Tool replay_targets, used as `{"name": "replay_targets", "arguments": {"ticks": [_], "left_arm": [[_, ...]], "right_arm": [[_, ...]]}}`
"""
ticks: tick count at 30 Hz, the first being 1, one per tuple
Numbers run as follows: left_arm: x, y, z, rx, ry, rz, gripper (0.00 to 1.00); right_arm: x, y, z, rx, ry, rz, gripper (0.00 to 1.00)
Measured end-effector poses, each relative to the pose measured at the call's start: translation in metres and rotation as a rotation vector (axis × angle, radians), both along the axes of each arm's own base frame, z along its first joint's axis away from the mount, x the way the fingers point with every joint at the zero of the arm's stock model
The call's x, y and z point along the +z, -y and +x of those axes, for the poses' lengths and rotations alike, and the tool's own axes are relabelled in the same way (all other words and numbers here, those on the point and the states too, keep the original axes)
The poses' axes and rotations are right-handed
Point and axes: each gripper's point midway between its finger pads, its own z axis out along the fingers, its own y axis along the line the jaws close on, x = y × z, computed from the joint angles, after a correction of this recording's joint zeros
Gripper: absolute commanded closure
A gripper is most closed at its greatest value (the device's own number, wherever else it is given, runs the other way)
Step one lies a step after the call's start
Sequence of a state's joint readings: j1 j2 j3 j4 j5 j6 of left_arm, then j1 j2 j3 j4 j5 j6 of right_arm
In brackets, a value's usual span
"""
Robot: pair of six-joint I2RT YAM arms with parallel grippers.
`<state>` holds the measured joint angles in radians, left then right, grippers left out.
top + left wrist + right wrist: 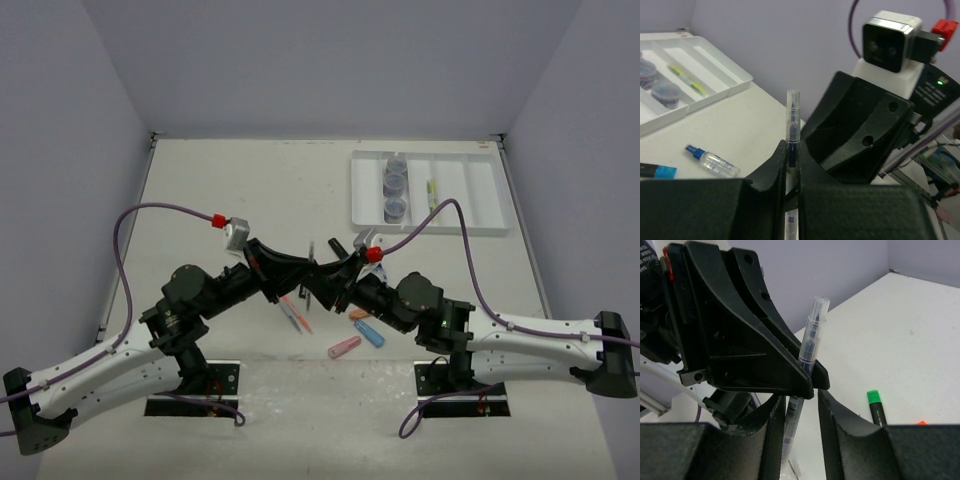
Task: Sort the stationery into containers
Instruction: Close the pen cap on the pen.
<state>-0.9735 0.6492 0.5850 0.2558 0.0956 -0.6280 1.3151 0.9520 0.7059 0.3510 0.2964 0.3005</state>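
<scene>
A clear thin pen (792, 120) with dark ink stands upright, and my left gripper (792, 155) is shut on its barrel. My right gripper (800, 405) meets it tip to tip above the table's middle (322, 270). Its jaws stand apart around the pen's (812, 340) lower end, with a gap on the right side. The left gripper's fingers (765, 355) pinch the pen just above. The white divided tray (480, 225) lies at the back right, holding three grey-blue jars (395, 185) and a yellow-green pen (431, 193).
Below the grippers lie thin pens (295, 315), an orange capsule piece (358, 314), a blue one (369, 333) and a pink one (344, 346). A small blue-capped bottle (712, 160), a blue-capped highlighter (657, 171) and a green-capped highlighter (876, 407) also lie on the table.
</scene>
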Motion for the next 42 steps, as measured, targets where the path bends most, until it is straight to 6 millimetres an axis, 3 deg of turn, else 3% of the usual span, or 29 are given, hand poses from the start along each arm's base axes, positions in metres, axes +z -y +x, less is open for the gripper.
{"name": "replay_targets", "arguments": {"ticks": [3,6,8,10,11,13,21,26,29,31,35,42], "left_arm": [[0.008,-0.001,-0.011,-0.050,0.045,-0.032,1.00],[0.016,-0.003,-0.019,-0.078,0.096,-0.059,0.97],[0.020,-0.004,-0.021,-0.082,0.119,-0.072,0.77],[0.022,-0.006,-0.022,-0.082,0.136,-0.075,0.39],[0.023,-0.006,-0.022,-0.082,0.138,-0.078,0.25],[0.024,-0.008,-0.022,-0.072,0.139,-0.081,0.19],[0.019,-0.013,-0.010,-0.002,0.119,-0.036,0.22],[0.037,-0.020,-0.003,0.054,0.136,-0.052,0.29],[0.052,-0.024,-0.003,0.069,0.154,-0.079,0.37],[0.059,-0.025,-0.003,0.073,0.165,-0.088,0.49],[0.071,-0.024,0.000,0.086,0.185,-0.089,0.56],[0.059,-0.020,0.009,0.115,0.153,-0.038,0.65]], "right_arm": [[-0.002,-0.012,-0.004,0.037,-0.017,-0.009,0.78],[0.000,-0.022,-0.011,0.079,-0.032,-0.003,1.00],[0.004,-0.024,-0.014,0.096,-0.041,0.011,1.00],[0.006,-0.024,-0.016,0.107,-0.039,0.016,1.00],[0.006,-0.024,-0.016,0.105,-0.039,0.015,1.00],[0.007,-0.021,-0.014,0.093,-0.038,0.017,1.00],[0.021,-0.012,-0.012,0.076,-0.025,0.049,1.00],[0.008,-0.015,-0.015,0.100,-0.024,-0.004,1.00],[-0.005,-0.021,-0.015,0.111,-0.030,-0.050,1.00],[-0.013,-0.024,-0.016,0.119,-0.036,-0.078,1.00],[-0.022,-0.026,-0.018,0.136,-0.044,-0.110,1.00],[-0.013,-0.027,-0.019,0.143,-0.034,-0.101,1.00]]}}
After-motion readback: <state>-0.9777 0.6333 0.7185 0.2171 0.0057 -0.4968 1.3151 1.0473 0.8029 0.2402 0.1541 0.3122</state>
